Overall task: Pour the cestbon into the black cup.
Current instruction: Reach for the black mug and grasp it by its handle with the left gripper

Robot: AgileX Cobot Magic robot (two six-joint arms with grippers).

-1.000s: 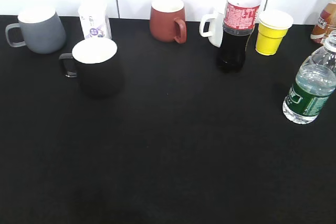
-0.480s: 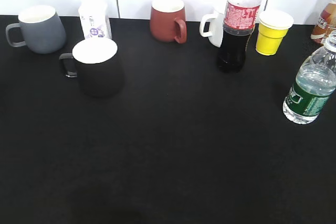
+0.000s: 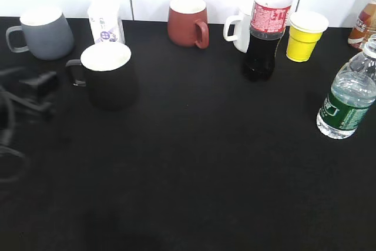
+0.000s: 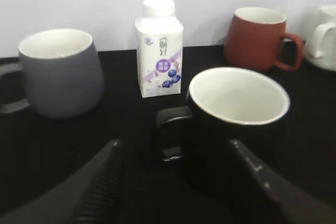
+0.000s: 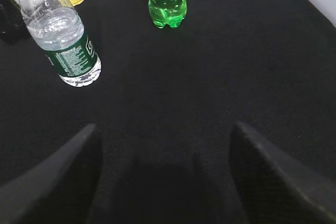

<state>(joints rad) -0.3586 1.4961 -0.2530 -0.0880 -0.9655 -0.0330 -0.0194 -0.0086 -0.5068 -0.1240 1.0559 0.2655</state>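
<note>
Both hands are spread and empty, so the right hand (image 5: pixel 163 177) should grab the cestbon (image 5: pixel 59 38) mid-label while the left (image 4: pixel 173 182) steadies the black cup (image 4: pixel 236 124).

Left gripper (image 4: pixel 176 182): 2 black fingers (image 4: pixel 100 182), wedge-shaped, inner faces finely ribbed. Right gripper (image 5: pixel 163 182): same 2 black wedge fingers (image 5: pixel 52 182) with cross-hatched texture. Exterior view shows the left arm (image 3: pixel 26 95) blurred, black body, dark cable loops beside it.
</note>
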